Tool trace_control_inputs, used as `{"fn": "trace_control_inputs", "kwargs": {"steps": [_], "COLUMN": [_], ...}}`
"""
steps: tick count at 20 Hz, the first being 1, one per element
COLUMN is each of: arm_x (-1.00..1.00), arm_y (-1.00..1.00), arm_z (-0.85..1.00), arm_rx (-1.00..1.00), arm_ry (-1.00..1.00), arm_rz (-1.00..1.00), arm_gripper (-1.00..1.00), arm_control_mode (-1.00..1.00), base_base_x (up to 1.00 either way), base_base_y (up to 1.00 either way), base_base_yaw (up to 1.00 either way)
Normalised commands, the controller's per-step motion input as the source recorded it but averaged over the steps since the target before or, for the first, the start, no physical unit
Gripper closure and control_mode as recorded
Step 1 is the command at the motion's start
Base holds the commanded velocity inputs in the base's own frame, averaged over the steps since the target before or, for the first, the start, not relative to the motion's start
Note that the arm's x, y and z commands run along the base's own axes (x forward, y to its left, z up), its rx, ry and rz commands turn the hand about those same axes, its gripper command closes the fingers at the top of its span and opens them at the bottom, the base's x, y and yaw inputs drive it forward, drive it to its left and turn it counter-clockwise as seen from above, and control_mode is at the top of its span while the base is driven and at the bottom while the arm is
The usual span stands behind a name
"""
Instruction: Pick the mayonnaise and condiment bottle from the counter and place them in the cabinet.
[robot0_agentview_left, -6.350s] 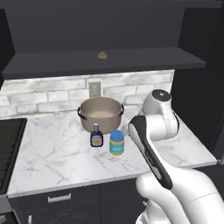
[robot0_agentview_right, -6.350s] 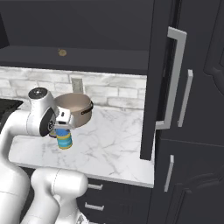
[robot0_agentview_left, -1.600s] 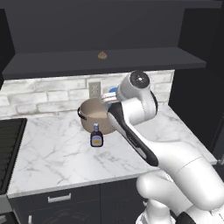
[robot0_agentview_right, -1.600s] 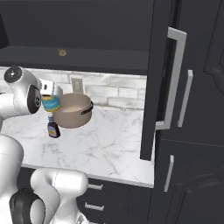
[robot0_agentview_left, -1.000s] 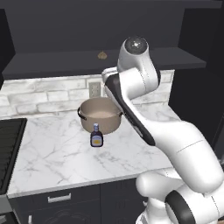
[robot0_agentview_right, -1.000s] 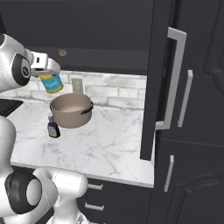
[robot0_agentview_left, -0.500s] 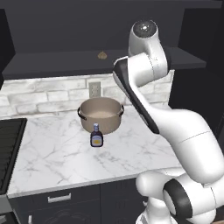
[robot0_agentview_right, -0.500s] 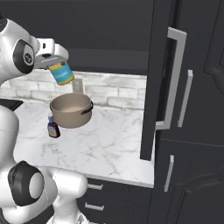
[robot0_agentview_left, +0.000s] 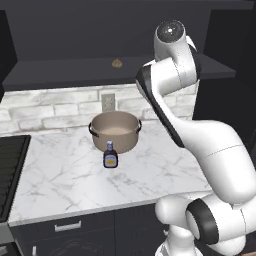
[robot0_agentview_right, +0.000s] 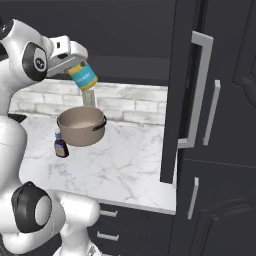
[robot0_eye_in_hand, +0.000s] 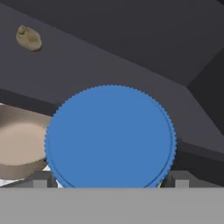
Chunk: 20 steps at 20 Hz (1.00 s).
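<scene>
— Where's the mayonnaise?
— Clamped in the gripper, tilted, in the air above the pot, just in front of the cabinet shelf.
— And the condiment bottle?
— Standing on the counter, just before the pot.

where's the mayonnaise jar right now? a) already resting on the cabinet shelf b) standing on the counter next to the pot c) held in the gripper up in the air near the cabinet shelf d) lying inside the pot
c: the mayonnaise is clamped tilted in the gripper, lifted above the pot and close to the cabinet shelf, not yet set on it; the condiment bottle stands on the counter.
</scene>
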Motion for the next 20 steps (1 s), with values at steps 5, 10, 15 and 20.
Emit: {"fn": "trace_control_inputs", "kwargs": {"steps": [5, 10, 15, 20], "arm_x": [0.40, 0.48, 0.44, 0.39], "arm_y": [-0.47, -0.39, -0.29, -0.12], "arm_z": [0.39, 0.11, 0.03, 0.01], "arm_rx": [0.00, 0.19, 0.15, 0.00], "arm_ry": [-0.04, 0.00, 0.00, 0.00], "arm_rz": [0.01, 0.07, 0.07, 0.05], "arm_gripper": [1.00, 1.00, 1.00, 1.00], "arm_control_mode": [-1.00, -1.00, -1.00, -1.00], "base_base_x": [0.00, 0.00, 0.00, 0.00], "base_base_y": [0.00, 0.00, 0.00, 0.00], "base_base_yaw": [0.00, 0.00, 0.00, 0.00]}}
